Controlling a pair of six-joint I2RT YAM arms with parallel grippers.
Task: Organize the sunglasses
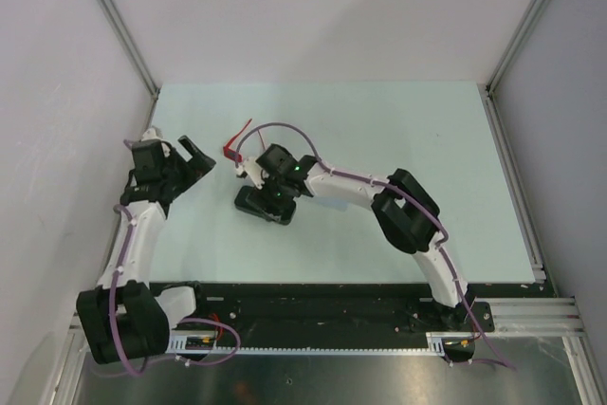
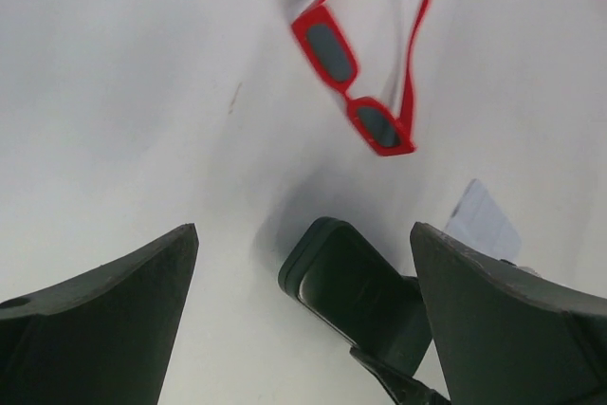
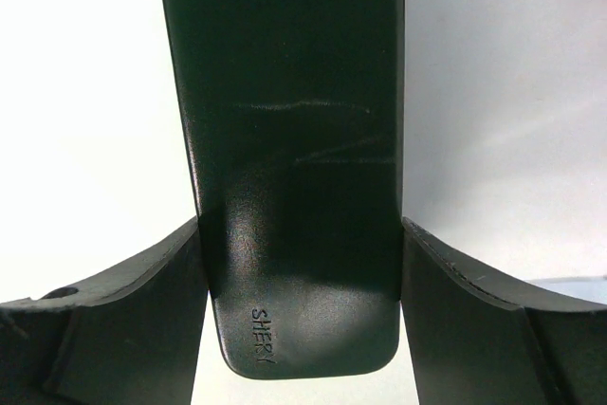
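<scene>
The red sunglasses (image 2: 365, 92) lie on the table with arms unfolded, also seen in the top view (image 1: 233, 144). The black case (image 3: 294, 158) sits closed between the fingers of my right gripper (image 3: 302, 263), which is shut on its sides near the end stamped SHERY. In the top view the case (image 1: 258, 203) lies just below my right gripper (image 1: 275, 198). My left gripper (image 1: 199, 160) is open and empty, to the left of the sunglasses and the case (image 2: 356, 286).
A pale blue cloth (image 2: 484, 220) lies partly under the right arm beside the case. The table's back edge (image 1: 322, 83) and metal rails bound the surface.
</scene>
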